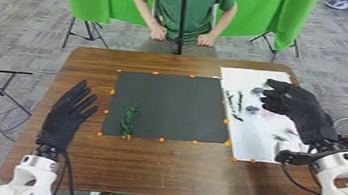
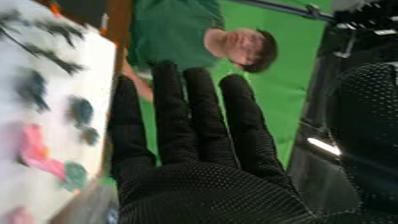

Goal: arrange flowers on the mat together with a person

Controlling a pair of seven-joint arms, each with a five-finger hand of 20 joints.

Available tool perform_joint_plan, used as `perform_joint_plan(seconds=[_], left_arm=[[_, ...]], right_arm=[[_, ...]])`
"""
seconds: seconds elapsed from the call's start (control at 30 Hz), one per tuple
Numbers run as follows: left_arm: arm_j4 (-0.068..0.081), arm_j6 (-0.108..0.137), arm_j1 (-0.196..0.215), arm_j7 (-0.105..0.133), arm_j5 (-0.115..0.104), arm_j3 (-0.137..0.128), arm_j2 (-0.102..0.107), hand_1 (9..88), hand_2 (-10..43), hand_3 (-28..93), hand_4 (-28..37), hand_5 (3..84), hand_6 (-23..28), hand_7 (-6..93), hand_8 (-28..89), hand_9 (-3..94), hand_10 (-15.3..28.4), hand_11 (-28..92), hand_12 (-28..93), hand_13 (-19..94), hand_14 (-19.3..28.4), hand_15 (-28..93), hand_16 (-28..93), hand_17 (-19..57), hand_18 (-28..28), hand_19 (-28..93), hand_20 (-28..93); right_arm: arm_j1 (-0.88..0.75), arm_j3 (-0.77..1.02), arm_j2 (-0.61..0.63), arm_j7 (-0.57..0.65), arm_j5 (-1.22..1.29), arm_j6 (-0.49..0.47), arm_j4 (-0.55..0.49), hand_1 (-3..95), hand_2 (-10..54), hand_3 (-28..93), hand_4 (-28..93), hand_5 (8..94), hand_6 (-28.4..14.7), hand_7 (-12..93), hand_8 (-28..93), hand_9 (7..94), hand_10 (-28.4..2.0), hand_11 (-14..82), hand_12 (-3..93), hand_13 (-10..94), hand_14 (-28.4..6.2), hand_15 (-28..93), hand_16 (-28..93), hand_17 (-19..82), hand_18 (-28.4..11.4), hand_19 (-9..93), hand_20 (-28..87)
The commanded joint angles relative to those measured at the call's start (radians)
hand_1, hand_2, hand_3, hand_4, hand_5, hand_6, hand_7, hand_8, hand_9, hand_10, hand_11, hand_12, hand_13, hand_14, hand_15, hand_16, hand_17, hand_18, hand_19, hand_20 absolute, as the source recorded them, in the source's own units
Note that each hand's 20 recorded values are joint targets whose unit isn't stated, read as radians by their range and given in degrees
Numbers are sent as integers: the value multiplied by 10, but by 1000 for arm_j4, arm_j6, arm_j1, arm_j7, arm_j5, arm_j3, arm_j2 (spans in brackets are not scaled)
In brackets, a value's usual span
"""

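head: high, forward-down | right wrist: close, rolled sideways | shared: white sheet (image 1: 242, 79), green backdrop (image 1: 93, 0)

Right of the left hand (image 1: 64, 118), the mat (image 1: 170, 102) is laid on the table (image 1: 174, 168), a stem (image 1: 128, 120) placed on it; left of the right hand (image 1: 298, 105), sprigs (image 1: 240, 101) and flowers (image 1: 253, 109) are spread on a sheet (image 1: 243, 78).

A brown wooden table (image 1: 169, 173) stretches beneath the left hand (image 1: 62, 114) and the right hand (image 1: 305, 111). Between the hands, the dark mat (image 1: 174, 103) lies flat on the wood, nearer the left hand. The white sheet (image 1: 232, 79) lies beside the mat, partly under the right hand. Orange dots (image 1: 161, 139) mark the mat's edges; others (image 1: 253, 161) sit at the sheet's edge, near the right hand's wrist.
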Motion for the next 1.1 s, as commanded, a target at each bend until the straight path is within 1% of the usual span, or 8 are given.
perform_joint_plan(seconds=[0.03, 0.2, 0.33, 0.37, 0.5, 0.67, 0.73, 1.1], left_arm=[[-3, -12, 33, 7, 13, -13, -1, 296, -84, 665, -254, 259, 29, 167, -100, 179, 88, 143, 176, 175, 104, 160, 58, -96, 195, 383, 77], [2, -15, 29, 13, 9, -10, 4, 298, -87, 665, -252, 259, 29, 168, -99, 179, 88, 144, 176, 178, 102, 164, 59, -96, 195, 383, 77], [3, -20, 30, 5, 2, -6, 5, 298, -87, 664, -252, 259, 29, 168, -99, 179, 89, 144, 175, 180, 103, 166, 58, -96, 196, 382, 78], [3, -27, 31, -1, 3, -9, 2, 298, -85, 663, -252, 259, 29, 168, -99, 179, 89, 144, 175, 180, 104, 168, 58, -96, 195, 382, 78], [3, -48, 31, -14, 8, -13, -3, 296, -84, 663, -252, 261, 29, 166, -99, 180, 90, 143, 174, 181, 105, 171, 56, -96, 195, 382, 78], [5, -54, 21, -19, 11, -13, -6, 296, -83, 664, -252, 263, 30, 165, -98, 180, 90, 142, 174, 184, 107, 176, 56, -96, 196, 383, 79], [4, -55, 22, -22, 9, -14, -7, 295, -83, 664, -252, 264, 30, 165, -97, 180, 90, 141, 175, 184, 106, 180, 56, -97, 196, 384, 80], [2, -65, 21, -31, 1, -20, -11, 293, -81, 664, -252, 273, 27, 161, -97, 183, 91, 139, 174, 189, 108, 185, 51, -96, 200, 385, 80]], right_arm=[[-62, 42, 142, 100, -509, 185, -31, 241, -70, 795, -278, 457, -60, 287, -143, 535, -161, 379, 244, 500, -133, 471, 158, 186, -204, 574, 222], [-111, 75, 254, 287, -817, 223, -60, 334, -95, 607, -283, 621, -50, 374, -134, 647, -158, 545, 346, 610, -148, 689, 220, 290, -207, 744, 303], [-152, 134, 272, 423, -932, 13, -89, 343, -95, 565, -283, 675, -38, 413, -124, 689, -142, 585, 384, 653, -143, 733, 257, 331, -221, 797, 340], [-160, 126, 287, 451, -966, 15, -84, 330, -95, 563, -283, 671, -37, 418, -125, 689, -141, 587, 391, 652, -142, 737, 265, 331, -220, 799, 341], [-127, 91, 308, 606, -1002, -149, -74, 198, -95, 562, -283, 643, -39, 417, -126, 655, -139, 599, 422, 624, -143, 748, 288, 313, -214, 800, 334], [-87, 22, 326, 689, -1033, -196, -16, 136, -95, 573, -283, 608, -54, 404, -116, 617, -164, 586, 425, 581, -155, 741, 283, 281, -218, 777, 322], [-84, 0, 332, 684, -1048, -153, 15, 134, -95, 582, -283, 606, -55, 404, -115, 614, -166, 585, 425, 577, -157, 742, 278, 278, -218, 775, 319], [0, -132, 347, 698, -1113, -144, 126, 203, -95, 593, -283, 650, -31, 455, -130, 656, -141, 639, 462, 608, -149, 778, 312, 297, -220, 804, 328]])
